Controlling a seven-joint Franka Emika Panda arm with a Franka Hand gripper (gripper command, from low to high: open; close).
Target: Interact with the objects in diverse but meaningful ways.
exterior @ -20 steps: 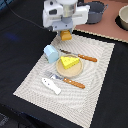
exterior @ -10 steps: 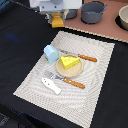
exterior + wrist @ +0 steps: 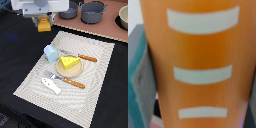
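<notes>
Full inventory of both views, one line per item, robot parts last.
placemat: 1, pale striped, on dark table
cheese wedge: 1, yellow, holed, on the plate
plate: 1, tan, round, mid-mat
blue block: 1, pale blue, rounded top, toward the exterior view's left of the cheese
knife: 1, orange handle, behind the plate
fork: 1, orange handle, in front of the plate
white fish piece: 1, white, near the mat's front edge
pots: 2, grey, on the tan surface at back
bread loaf: 1, orange-brown with pale score marks, lifted above the mat's far corner
end effector: 1, white, holding the loaf
</notes>
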